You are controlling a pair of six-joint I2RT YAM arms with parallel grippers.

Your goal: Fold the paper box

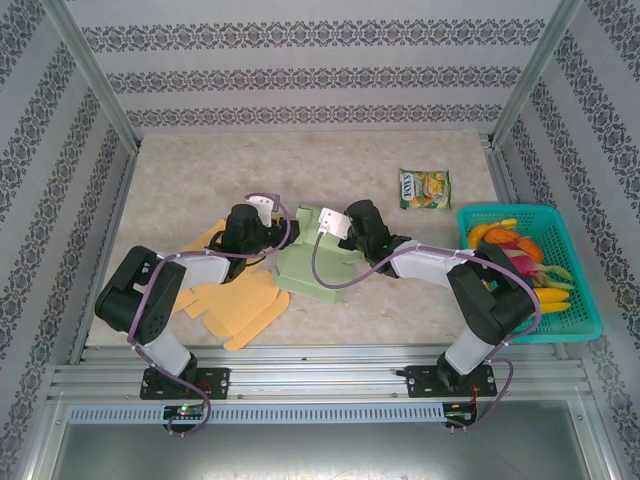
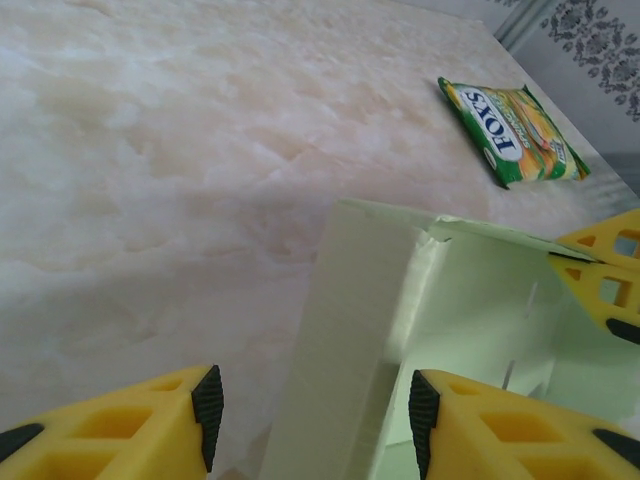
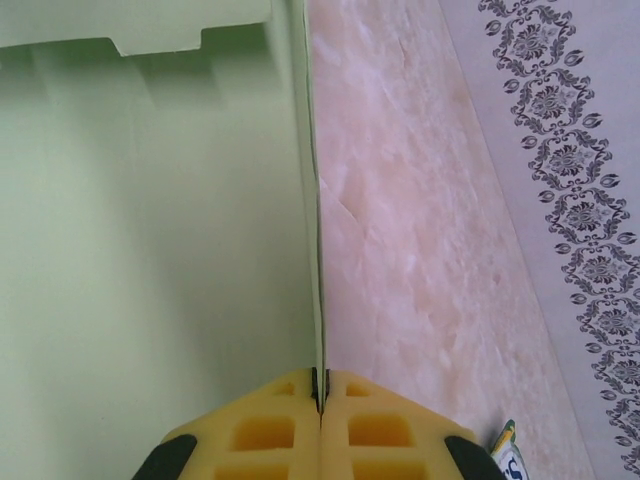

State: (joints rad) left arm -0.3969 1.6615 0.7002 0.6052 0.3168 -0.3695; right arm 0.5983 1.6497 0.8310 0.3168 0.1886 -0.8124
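The pale green paper box (image 1: pixel 322 265) sits half-formed at the middle of the counter (image 1: pixel 200 180), just beside flat yellow cardboard sheets (image 1: pixel 240 305). The right claw (image 3: pixel 320 392) is clenched on the thin edge of one upright box wall. The left claw (image 2: pixel 312 408) stands released, another raised wall between its fingers. A sweets packet (image 2: pixel 512 122) lies farther back.

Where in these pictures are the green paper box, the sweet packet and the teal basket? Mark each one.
green paper box (image 1: pixel 298 268), top external view, on its flat base panel.
sweet packet (image 2: pixel 515 135), left wrist view, on its printed front.
teal basket (image 1: pixel 580 280), top external view, on its right wall.
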